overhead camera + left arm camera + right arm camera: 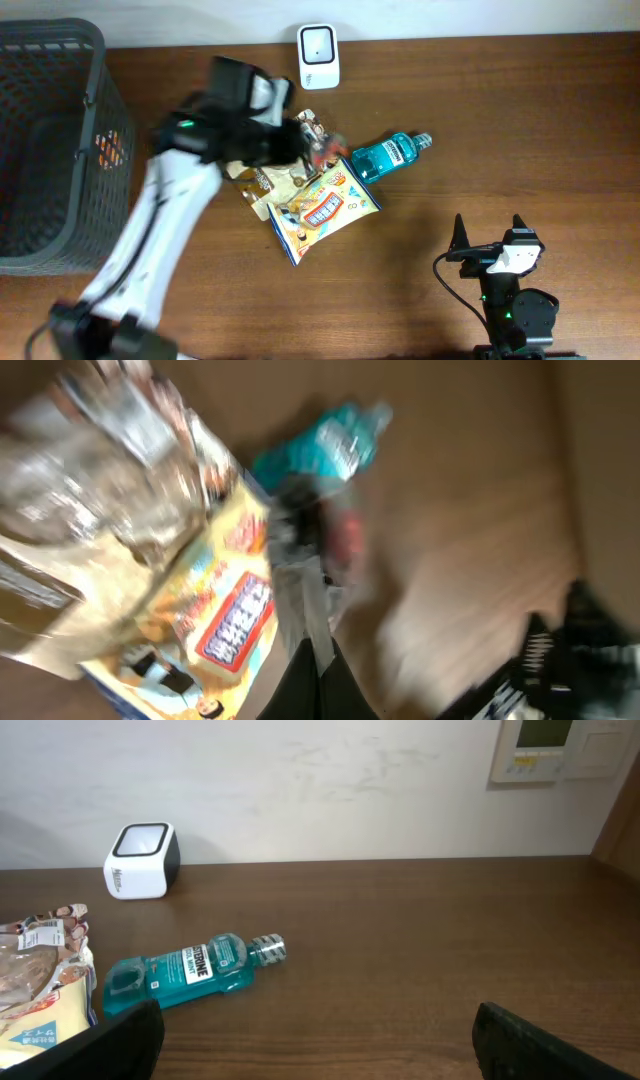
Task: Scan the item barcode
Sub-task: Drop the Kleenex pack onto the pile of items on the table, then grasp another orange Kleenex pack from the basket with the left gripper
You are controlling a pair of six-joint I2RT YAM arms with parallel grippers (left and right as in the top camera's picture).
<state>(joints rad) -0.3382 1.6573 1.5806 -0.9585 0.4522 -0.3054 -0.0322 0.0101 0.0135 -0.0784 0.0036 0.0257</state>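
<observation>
A white barcode scanner stands at the back edge of the table, also in the right wrist view. Mid-table lies a pile of items: a yellow snack bag, a brown-and-clear bag and a teal mouthwash bottle. My left gripper is shut, high over the pile's middle, left of the bottle. Its wrist view is motion-blurred: the shut gripper points between the yellow bag and the bottle, and any pinched thing cannot be made out. My right gripper stands open and empty.
A dark mesh basket fills the left end of the table. The wall runs behind the scanner. From the right wrist the bottle lies on its side ahead of the open right gripper, with bare brown table between.
</observation>
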